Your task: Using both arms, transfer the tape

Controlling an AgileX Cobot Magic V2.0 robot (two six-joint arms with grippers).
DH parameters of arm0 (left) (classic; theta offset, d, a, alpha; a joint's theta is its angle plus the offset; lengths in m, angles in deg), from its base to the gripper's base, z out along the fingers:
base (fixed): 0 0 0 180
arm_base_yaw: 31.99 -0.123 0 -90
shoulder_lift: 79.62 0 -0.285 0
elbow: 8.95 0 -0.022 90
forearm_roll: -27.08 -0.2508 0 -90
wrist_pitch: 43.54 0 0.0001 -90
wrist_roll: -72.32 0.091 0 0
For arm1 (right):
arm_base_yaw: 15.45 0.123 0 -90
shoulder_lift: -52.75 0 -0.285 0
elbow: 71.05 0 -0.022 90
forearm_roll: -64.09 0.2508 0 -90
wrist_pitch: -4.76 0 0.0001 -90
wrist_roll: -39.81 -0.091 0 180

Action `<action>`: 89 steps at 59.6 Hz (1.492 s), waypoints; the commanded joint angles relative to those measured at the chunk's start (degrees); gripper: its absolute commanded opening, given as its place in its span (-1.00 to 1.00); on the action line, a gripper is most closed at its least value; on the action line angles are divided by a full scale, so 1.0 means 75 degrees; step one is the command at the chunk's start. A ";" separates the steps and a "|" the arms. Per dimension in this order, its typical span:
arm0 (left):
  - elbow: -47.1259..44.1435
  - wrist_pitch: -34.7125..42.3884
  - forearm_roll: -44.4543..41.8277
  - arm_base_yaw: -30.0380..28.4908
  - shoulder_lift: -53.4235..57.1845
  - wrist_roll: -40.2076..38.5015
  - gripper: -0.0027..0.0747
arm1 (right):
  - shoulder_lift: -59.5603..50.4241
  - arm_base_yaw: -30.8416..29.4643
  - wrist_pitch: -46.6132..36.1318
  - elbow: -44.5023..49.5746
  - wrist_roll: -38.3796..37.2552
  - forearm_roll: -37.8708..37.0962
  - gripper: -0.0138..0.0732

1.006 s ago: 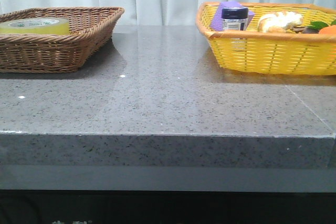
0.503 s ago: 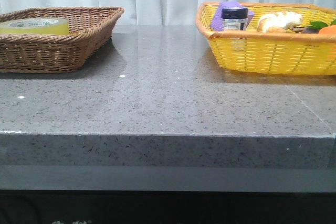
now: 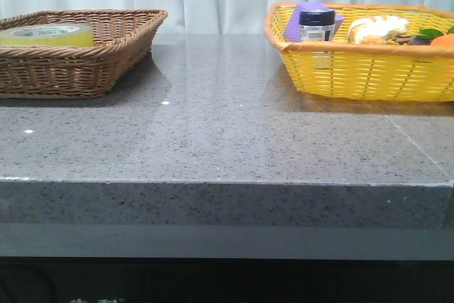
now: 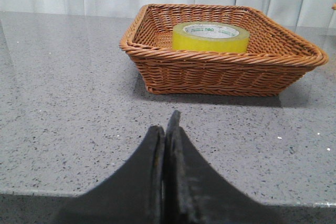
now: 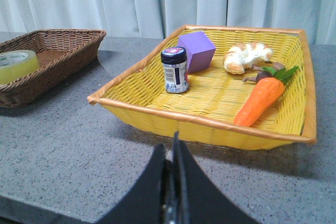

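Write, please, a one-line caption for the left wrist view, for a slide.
Left gripper, fingers closed, faces a brown wicker basket holding the yellow tape on a grey speckled table.

The left pincer (image 4: 165, 129) and right pincer (image 5: 175, 153) are matte black, with angular fingers tapering to points.

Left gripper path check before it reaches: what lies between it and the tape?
Left wrist view: bare grey countertop, then the brown basket wall; the tape sits inside.
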 commanded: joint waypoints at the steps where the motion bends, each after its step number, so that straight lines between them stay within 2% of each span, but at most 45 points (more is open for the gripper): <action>1: -0.0292 0.0628 -0.0002 -0.0018 0.0147 -0.0072 -0.98 | 0.0116 -0.0045 -0.0886 0.0079 0.0094 -0.0170 -0.89; 8: -0.0292 0.0628 -0.0002 -0.0018 0.0147 -0.0072 -0.98 | -0.0079 -0.0339 -0.1298 0.0739 0.0316 -0.0083 -0.89; 16: -0.0292 0.0628 -0.0002 -0.0018 0.0147 -0.0072 -0.98 | -0.0662 -0.1178 -0.1520 0.1557 0.0315 0.0403 -0.89; 25: -0.0292 0.0628 -0.0002 -0.0018 0.0133 -0.0072 -0.98 | -0.0628 -0.2223 -0.1657 0.2181 0.0334 0.0886 -0.89; 31: -0.0292 0.0628 -0.0002 -0.0018 0.0133 -0.0072 -0.98 | -0.0628 -0.2622 -0.2091 0.2592 0.0403 0.1109 -0.89; 46: -0.0292 0.0628 -0.0002 -0.0018 0.0133 -0.0072 -0.98 | -0.0628 -0.2670 -0.2219 0.2591 0.1378 0.1125 -0.89; 89: -0.0292 0.0628 -0.0002 -0.0018 0.0133 -0.0072 -0.98 | -0.0628 -0.2670 -0.2213 0.2591 0.1378 0.1125 -0.89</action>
